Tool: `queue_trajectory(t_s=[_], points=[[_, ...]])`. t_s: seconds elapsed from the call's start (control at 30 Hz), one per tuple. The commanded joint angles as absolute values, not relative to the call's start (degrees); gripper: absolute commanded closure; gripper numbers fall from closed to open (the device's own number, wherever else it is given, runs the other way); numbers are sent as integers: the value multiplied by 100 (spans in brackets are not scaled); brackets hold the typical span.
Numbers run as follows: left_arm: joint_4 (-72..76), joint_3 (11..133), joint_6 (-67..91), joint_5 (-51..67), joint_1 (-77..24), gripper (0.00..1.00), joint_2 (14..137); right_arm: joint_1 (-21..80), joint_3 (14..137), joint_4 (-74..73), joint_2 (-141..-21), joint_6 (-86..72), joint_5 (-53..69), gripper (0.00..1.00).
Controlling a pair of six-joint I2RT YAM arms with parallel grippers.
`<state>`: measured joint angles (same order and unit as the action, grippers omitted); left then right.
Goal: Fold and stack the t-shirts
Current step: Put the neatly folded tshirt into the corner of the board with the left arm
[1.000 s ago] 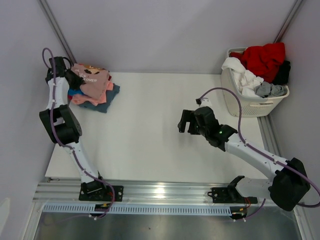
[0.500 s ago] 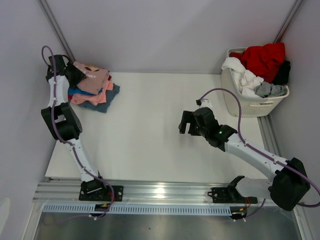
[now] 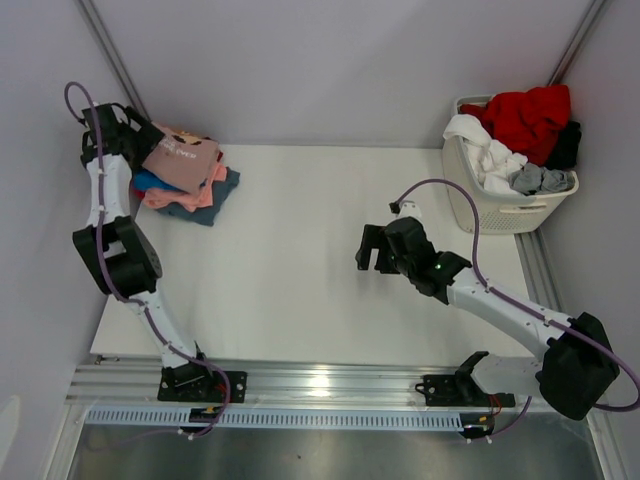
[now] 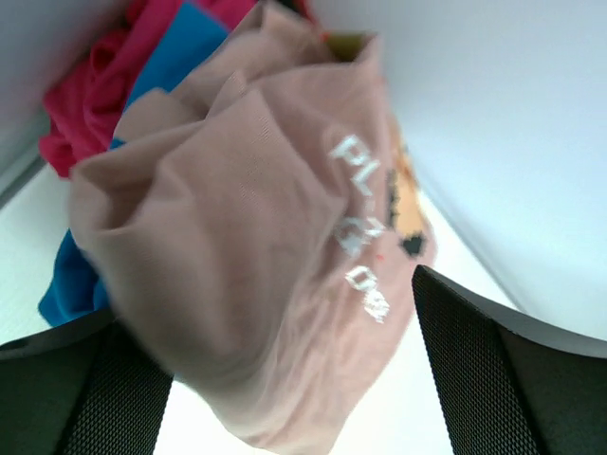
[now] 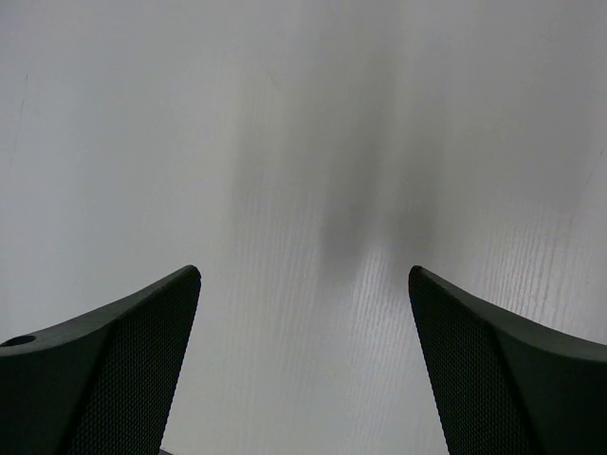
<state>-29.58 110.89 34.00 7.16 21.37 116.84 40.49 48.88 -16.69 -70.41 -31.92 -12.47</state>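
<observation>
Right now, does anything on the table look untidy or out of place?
Yes. The dusty-pink t-shirt on top of the stack at the far left lies bunched and askew, not flat. In the laundry basket at the far right, clothes spill over the rim.

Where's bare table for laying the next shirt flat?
Widest bare patch: centre of the table, between the stack of folded t-shirts and the right gripper. The near strip along its front edge is free too. Crowded: far-left corner, left gripper at the stack; far-right, the heaped laundry basket.
</observation>
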Motion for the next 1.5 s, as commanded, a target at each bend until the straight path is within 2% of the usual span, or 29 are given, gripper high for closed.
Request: queue_trajectory(t_s=[0.0, 0.27, 0.4, 0.67, 0.83, 1.17, 1.27, 1.47], points=[[-2156, 10969, 3243, 773, 2224, 1, 10829, 4104, 4799, -1494, -7005, -3217, -1213, 5], [-836, 9398, 2708, 1756, 1961, 1, 9118, 4122, 4807, -1424, -6926, -3050, -1283, 5], [-353, 8386, 1997, 2162, 1276, 1, 8038, 4105, 5052, -1502, -6899, -2620, -1616, 4], [-887, 7480, 1055, 1002, -367, 1, 6417, 4122, 5476, -1592, -6523, -2057, -2513, 4], [-940, 6619, 862, 765, -737, 1, 5574, 4096, 5562, -1415, -6144, -1566, -2725, 3], [-625, 4557, 668, -1115, -1607, 1, 3984, 4113, 5538, -985, -6328, -870, -4007, 3], [-378, 4395, 466, -1967, -2082, 1, 3684, 4113, 5327, -809, -6477, -835, -4061, 4], [-765, 4272, 1159, -2250, -2092, 1, 3779, 4122, 5265, -510, -6443, -827, -3789, 3]])
